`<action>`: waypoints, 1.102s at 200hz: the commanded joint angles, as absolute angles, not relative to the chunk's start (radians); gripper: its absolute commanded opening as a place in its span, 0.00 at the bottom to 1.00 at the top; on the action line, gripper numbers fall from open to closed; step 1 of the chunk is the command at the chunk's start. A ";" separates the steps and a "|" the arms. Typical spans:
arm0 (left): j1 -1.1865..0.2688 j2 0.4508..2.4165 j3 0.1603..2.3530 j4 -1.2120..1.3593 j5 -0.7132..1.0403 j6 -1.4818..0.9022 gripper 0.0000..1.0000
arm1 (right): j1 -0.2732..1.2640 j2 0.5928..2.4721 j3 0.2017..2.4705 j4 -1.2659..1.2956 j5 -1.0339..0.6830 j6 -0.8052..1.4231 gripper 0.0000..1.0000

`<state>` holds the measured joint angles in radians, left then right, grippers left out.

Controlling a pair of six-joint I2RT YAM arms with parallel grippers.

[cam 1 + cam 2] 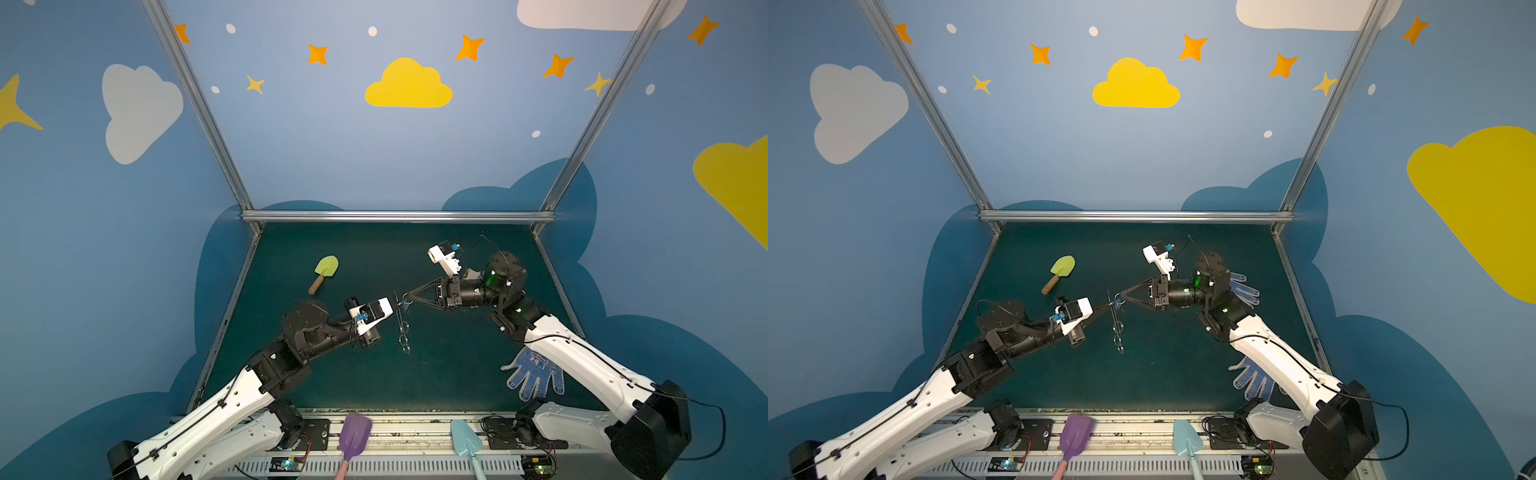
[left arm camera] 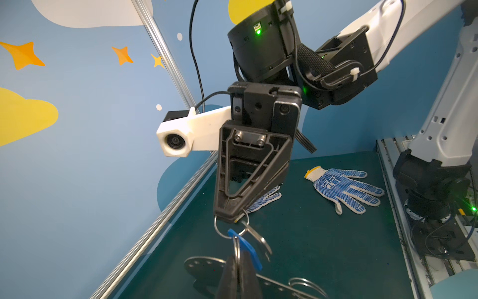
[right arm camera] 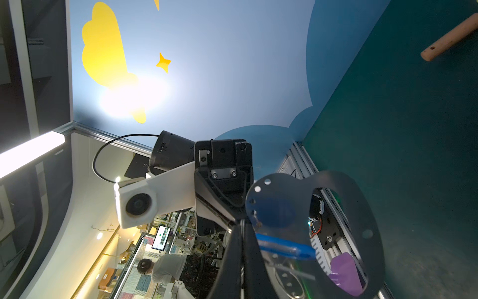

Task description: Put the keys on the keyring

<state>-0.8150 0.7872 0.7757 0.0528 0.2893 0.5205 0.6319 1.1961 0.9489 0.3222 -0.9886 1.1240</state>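
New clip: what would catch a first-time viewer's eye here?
The two claws meet tip to tip above mid-table: the right claw pinches the keys with their blue tag, and the left claw holds the keyring plate on edge. A blue-dotted glove lies by the right arm.

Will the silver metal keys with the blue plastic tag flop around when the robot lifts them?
Probably. The silver keys with the blue tag dangle loosely from the shut right gripper, so they would likely swing. Each key looks like stiff metal, so bending seems unlikely. They look small and thin, so probably light.
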 commanded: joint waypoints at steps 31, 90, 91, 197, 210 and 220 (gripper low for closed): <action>-0.827 0.791 0.796 0.042 0.256 0.543 0.04 | 0.629 1.200 0.964 0.384 -1.008 1.145 0.00; -0.860 0.824 0.823 0.014 0.160 0.575 0.04 | 0.639 1.180 1.008 0.221 -0.987 1.013 0.00; -0.860 0.825 0.824 0.014 0.159 0.575 0.04 | 0.640 1.180 1.010 0.219 -0.986 1.010 0.00; -0.865 0.853 0.856 0.003 0.126 0.530 0.04 | 0.790 1.099 1.123 -0.271 -0.652 0.451 0.00; -0.865 0.859 0.859 0.005 0.115 0.519 0.04 | 0.795 1.100 1.120 -0.241 -0.649 0.477 0.00; -0.867 0.863 0.862 0.003 0.109 0.515 0.04 | 0.800 1.101 1.120 -0.216 -0.656 0.497 0.00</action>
<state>-0.8711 0.8486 0.8185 -0.0235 0.1619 0.5449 0.7673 1.1107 1.1004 -0.1696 -0.6685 0.5446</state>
